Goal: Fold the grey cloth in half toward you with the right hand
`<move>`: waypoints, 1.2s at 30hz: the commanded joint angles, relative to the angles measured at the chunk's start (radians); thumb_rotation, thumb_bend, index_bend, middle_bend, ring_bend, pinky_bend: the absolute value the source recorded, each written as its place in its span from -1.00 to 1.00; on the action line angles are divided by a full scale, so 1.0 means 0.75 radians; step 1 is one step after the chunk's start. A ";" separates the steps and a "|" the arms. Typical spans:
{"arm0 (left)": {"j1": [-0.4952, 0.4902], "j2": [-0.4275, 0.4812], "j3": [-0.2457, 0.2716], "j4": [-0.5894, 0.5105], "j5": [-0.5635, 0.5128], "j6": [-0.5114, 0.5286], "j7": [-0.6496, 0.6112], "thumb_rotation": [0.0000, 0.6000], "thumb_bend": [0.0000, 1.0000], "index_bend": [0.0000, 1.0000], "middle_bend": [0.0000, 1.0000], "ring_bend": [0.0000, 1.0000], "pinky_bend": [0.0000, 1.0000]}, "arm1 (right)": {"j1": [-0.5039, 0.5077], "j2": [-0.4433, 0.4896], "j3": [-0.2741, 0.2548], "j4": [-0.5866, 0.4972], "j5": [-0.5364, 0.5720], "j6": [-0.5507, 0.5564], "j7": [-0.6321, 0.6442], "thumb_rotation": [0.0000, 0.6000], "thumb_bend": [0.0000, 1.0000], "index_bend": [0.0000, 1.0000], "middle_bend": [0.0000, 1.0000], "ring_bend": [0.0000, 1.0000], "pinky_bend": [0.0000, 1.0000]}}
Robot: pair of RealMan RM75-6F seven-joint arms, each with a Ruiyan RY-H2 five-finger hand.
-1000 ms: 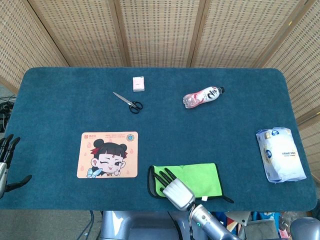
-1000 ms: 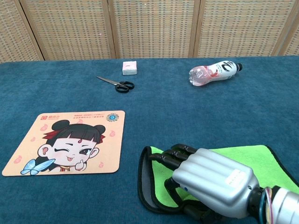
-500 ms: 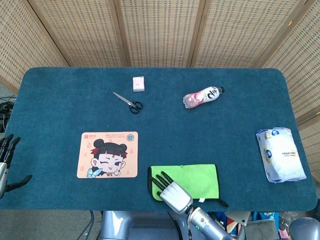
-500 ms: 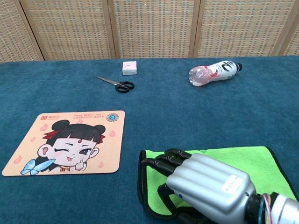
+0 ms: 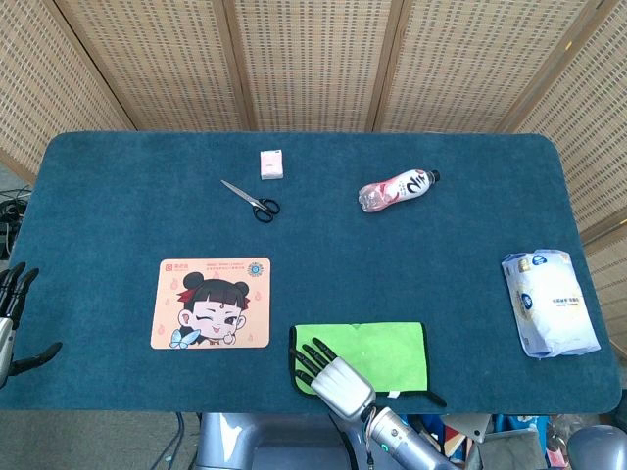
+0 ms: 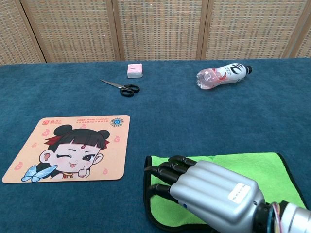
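Note:
The cloth [image 5: 387, 351] lies folded near the table's front edge, showing a bright green face with a dark border [image 6: 252, 170]. My right hand [image 5: 331, 373] hovers over or rests on its left end, fingers stretched out and spread toward the far side, with nothing held in them [image 6: 209, 193]. The hand hides part of the cloth's near edge. My left hand [image 5: 12, 311] hangs off the table's far left edge, fingers apart and empty.
A cartoon mouse pad [image 5: 212, 303] lies left of the cloth. Further back are scissors [image 5: 251, 201], a small pink box [image 5: 271, 164] and a bottle on its side [image 5: 396, 189]. A white packet [image 5: 549, 302] sits at the right edge.
My right hand has barely moved and its fingers have flattened. The cloth's left end now lies flat instead of bunched under the fingers.

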 commanded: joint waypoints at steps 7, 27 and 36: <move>0.002 0.000 0.000 -0.002 0.002 0.004 0.002 1.00 -0.70 -1.00 -1.00 -1.00 -1.00 | 0.008 0.074 0.032 -0.087 -0.039 0.039 0.032 1.00 -0.87 -1.00 -1.00 -1.00 -1.00; 0.014 0.004 0.013 -0.010 0.036 0.027 -0.004 1.00 -0.69 -1.00 -1.00 -1.00 -1.00 | -0.078 0.516 0.137 0.147 -0.185 0.352 0.506 1.00 -0.95 -1.00 -1.00 -1.00 -1.00; 0.020 -0.008 0.024 -0.013 0.061 0.038 0.024 1.00 -0.69 -1.00 -1.00 -1.00 -1.00 | -0.328 0.568 0.115 0.248 -0.112 0.662 0.721 1.00 -1.00 -1.00 -1.00 -1.00 -1.00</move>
